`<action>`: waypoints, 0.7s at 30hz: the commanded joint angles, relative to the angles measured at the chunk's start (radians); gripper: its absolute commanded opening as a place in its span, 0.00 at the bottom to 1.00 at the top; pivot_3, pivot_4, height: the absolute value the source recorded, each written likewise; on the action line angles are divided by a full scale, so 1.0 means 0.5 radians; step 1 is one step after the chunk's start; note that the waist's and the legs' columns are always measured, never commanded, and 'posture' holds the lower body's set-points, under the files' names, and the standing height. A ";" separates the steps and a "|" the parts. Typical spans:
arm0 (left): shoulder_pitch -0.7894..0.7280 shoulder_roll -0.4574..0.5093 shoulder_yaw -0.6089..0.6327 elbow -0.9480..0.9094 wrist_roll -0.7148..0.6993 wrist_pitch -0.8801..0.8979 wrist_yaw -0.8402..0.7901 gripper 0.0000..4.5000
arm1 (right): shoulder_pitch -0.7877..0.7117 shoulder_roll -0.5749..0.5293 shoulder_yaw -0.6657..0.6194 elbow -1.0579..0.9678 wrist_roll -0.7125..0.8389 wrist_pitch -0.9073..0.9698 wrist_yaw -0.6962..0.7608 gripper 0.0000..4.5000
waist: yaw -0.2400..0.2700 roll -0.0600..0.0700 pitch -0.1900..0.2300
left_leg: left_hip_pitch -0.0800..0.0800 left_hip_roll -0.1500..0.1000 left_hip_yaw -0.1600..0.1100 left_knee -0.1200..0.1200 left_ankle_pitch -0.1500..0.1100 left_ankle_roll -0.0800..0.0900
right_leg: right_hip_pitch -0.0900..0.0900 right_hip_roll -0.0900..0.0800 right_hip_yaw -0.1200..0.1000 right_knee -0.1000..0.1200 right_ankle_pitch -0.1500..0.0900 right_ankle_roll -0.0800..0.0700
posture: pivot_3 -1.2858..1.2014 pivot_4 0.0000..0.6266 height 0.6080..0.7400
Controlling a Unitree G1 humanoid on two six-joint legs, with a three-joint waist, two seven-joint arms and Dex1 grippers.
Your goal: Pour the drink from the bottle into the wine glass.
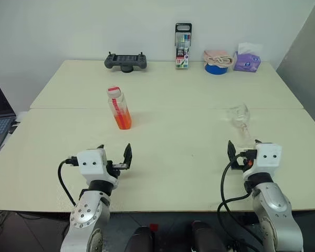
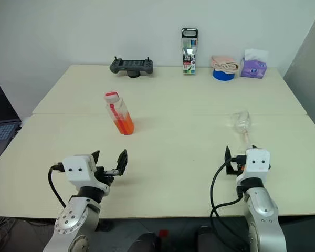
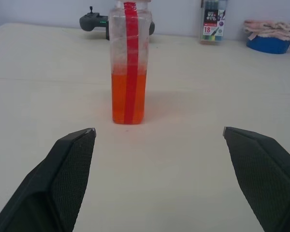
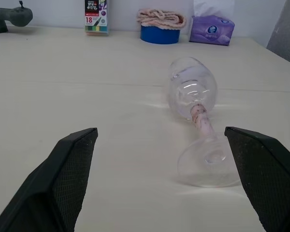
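From my remote station I record both arms held low over the near edge of the table [image 1: 178, 173], each tool pointing level toward 12 o'clock. The left gripper [image 1: 115, 156] is released, its two black fingers spread wide with nothing between them; in its wrist view the fingers [image 3: 67, 169] frame bare tabletop. The right gripper [image 1: 242, 148] is likewise released and grasps nothing, its fingers [image 4: 63, 174] wide apart in its own view. Just ahead of the right gripper, at 12 o'clock from it, the wine glass [image 1: 240, 122] lies on its side on the table, foot toward the gripper and bowl pointing away; whether the foot touches a finger I cannot tell. Ahead of the left gripper, also at about 12 o'clock and clearly apart from it, the bottle [image 1: 119, 107] stands upright with its red-and-white cap on, leaning slightly in the head view. The drink [image 3: 128, 96] fills roughly the lower half of the bottle. Bottle and glass are well apart, the glass at 3 o'clock from the bottle. Along the far edge of the table, from 11 to 1 o'clock, stand a dark handheld controller [image 1: 125, 61], an upright marker pack [image 1: 182, 45], a blue bowl holding a folded cloth [image 1: 217, 61] and a purple tissue pack [image 1: 247, 61].
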 commanded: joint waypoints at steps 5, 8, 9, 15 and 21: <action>0.012 -0.032 0.032 -0.062 -0.019 -0.002 0.032 1.00 | -0.055 -0.022 0.009 -0.055 -0.014 -0.062 0.005 1.00 | 0.000 0.000 0.000 | -0.001 0.000 0.000 -0.001 0.000 0.000 | -0.001 0.000 0.000 -0.001 0.000 0.000 | 0.52 0.24 1.00; 0.000 -0.029 0.024 -0.040 -0.002 -0.013 0.042 1.00 | -0.077 -0.035 0.035 -0.037 -0.016 -0.063 0.026 1.00 | 0.000 0.000 0.000 | 0.000 0.000 0.000 0.000 0.000 0.000 | -0.001 0.000 0.000 0.000 0.000 0.000 | 0.52 0.24 1.00; -0.008 -0.029 0.020 -0.029 0.002 -0.019 0.046 1.00 | -0.081 -0.036 0.039 -0.033 -0.011 -0.060 0.032 1.00 | 0.000 0.000 0.000 | 0.000 0.000 0.000 0.000 0.000 0.000 | 0.000 0.000 0.000 0.000 0.000 0.000 | 0.52 0.24 1.00; -0.091 -0.046 0.005 0.061 0.040 -0.048 0.073 1.00 | -0.108 -0.060 0.054 -0.009 0.004 -0.064 0.070 1.00 | 0.000 0.000 0.000 | 0.000 0.000 0.001 0.000 0.000 0.000 | 0.000 0.000 0.000 0.000 0.000 0.000 | 0.52 0.24 1.00; -0.338 -0.044 0.019 0.299 0.116 -0.103 0.120 1.00 | -0.200 -0.127 0.191 0.009 0.080 -0.019 0.254 1.00 | 0.000 0.000 0.000 | 0.000 0.000 0.000 0.000 0.000 0.000 | 0.000 0.000 -0.001 0.001 0.000 0.000 | 0.52 0.24 1.00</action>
